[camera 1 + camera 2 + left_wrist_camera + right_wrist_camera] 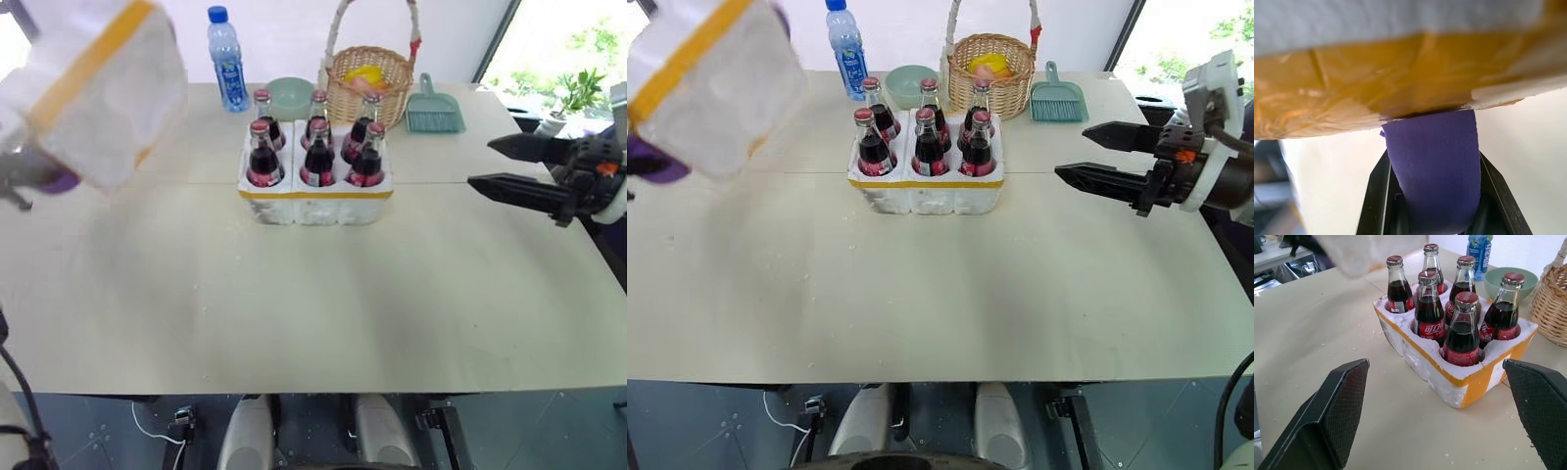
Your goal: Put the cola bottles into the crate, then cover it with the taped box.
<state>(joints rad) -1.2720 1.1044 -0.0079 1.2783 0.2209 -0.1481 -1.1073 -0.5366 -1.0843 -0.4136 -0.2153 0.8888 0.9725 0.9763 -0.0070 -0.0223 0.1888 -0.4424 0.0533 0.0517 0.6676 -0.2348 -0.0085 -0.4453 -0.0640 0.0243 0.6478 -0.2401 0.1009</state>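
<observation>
- Six small glass cola bottles point(315, 149) w/ red caps & red labels are all standing upright in the low white foam crate point(315, 201), one in each round hole, 2 rows of 3.
- The crate, w/ a yellow tape band round its rim, is sitting on the pale wooden table point(313, 313), near the far middle.
- The big white foam taped box point(98, 88) w/ a wide yellow tape band is hanging tilted in the air at the left, off the table, well apart from the crate & not over it.
- The left gripper point(1432, 196) is squeezing shut on a purple strap point(1432, 166) that is coming out from under the taped box's yellow band; black fingers are pressing on both sides of the strap.
- The right gripper point(509, 166) is hovering above the table at the right, black fingers spread wide apart, holding nothing, pointing toward the crate.
- Behind the crate: a clear water bottle w/ blue cap point(226, 59), a pale green bowl point(291, 96), a woven basket point(370, 83) w/ a tall handle & sth yellow inside, and a teal dustpan point(434, 108).
- Tiny white crumbs are lying on the table round the crate.
</observation>
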